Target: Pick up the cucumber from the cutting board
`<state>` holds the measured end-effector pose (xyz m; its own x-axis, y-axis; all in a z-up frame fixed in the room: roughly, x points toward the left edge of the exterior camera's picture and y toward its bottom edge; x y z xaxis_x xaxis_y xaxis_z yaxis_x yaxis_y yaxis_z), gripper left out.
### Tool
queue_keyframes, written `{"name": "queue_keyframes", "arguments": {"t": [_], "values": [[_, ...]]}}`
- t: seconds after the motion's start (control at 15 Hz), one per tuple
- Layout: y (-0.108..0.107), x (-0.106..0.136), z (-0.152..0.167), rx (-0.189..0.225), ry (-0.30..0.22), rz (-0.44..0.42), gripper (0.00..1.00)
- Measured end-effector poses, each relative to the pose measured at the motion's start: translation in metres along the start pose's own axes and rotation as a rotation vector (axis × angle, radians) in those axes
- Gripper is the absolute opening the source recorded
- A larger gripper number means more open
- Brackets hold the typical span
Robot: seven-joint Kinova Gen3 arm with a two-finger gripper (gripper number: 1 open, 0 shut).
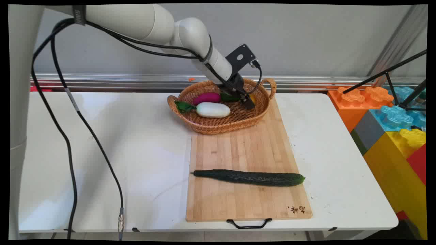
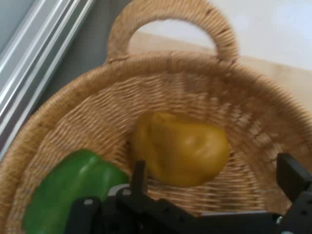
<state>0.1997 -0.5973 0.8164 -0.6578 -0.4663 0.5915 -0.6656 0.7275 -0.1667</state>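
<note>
My gripper (image 1: 249, 102) reaches down into the right side of a wicker basket (image 1: 204, 126). In the hand view the gripper (image 2: 214, 178) is open, its fingers (image 2: 139, 176) standing either side of a yellow pepper-like vegetable (image 2: 180, 148) on the basket floor (image 2: 87, 117). A green pepper (image 2: 68, 192) lies just left of it. In the main view the yellow vegetable (image 1: 253, 99) peeks out beside the hand, and the green pepper (image 1: 229, 98) shows behind it. A white radish with green leaves (image 1: 213, 110) and a magenta vegetable (image 1: 206, 98) lie in the basket's left half.
The basket stands on the far end of a wooden cutting board (image 1: 245, 153), with a long dark cucumber (image 1: 250, 177) across the board's near part. Large coloured toy blocks (image 1: 391, 136) and a black tripod (image 1: 395, 81) stand at the right. Black cables (image 1: 68, 146) hang at the left.
</note>
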Motion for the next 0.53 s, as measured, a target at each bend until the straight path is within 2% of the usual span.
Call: {"name": "queue_keyframes", "arguments": {"t": [0.27, 0.53], "values": [[0.026, 0.013, -0.025, -0.056, 0.009, 0.021, 1.00], [0.066, 0.015, -0.066, -0.170, -0.028, 0.061, 1.00]]}}
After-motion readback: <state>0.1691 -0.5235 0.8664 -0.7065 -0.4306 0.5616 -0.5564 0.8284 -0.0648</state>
